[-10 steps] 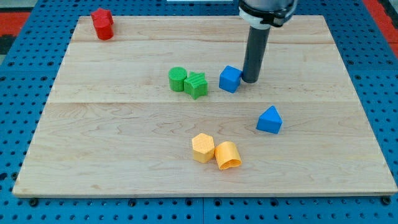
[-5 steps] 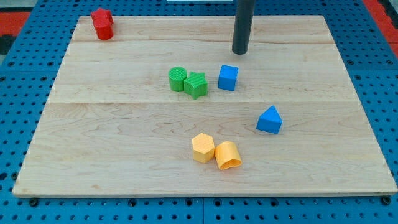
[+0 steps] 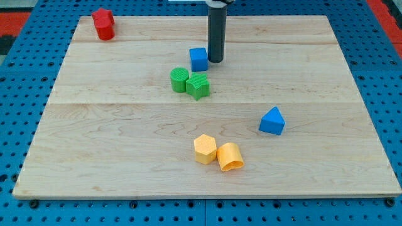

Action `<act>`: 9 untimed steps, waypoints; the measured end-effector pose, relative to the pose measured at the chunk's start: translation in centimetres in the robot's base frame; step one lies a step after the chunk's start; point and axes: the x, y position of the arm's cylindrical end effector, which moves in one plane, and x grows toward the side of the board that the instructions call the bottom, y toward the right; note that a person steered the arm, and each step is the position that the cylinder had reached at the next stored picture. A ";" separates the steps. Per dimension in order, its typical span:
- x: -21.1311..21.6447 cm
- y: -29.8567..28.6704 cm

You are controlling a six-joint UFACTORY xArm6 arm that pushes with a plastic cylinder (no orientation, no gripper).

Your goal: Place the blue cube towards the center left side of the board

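Blue cube: small solid blue cube (image 3: 198,59), upright, flat on the wooden board (image 3: 125,125). It sits in the upper middle of the board, nearer the top edge than the bottom, slightly left of the midline.
Neighbours: green cylinder (image 3: 179,80) and green star-shaped block (image 3: 198,85) lie just below the cube, touching each other, apart from the cube.
Containers: only the board carries things; 8 blocks rest on it.
Other blocks: 2 red blocks (image 3: 103,24) at the top left corner; blue triangular block (image 3: 272,121) toward the right edge, well apart from the cube; 2 yellow blocks near the bottom edge, a hexagonal one (image 3: 205,149) touching an arched one (image 3: 230,157).
Arm: straight dark rod, vertical, entering from the top edge.
My tip: my tip (image 3: 215,61) stands just beside the cube's right face; contact or a hairline gap, cannot tell.
Pincer: the arm carries none, so no open or closed state to record.
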 end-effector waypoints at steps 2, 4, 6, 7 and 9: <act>2.3 -16.8; 6.1 -12.8; 5.0 -18.9; 2.5 -19.3; 6.6 -19.0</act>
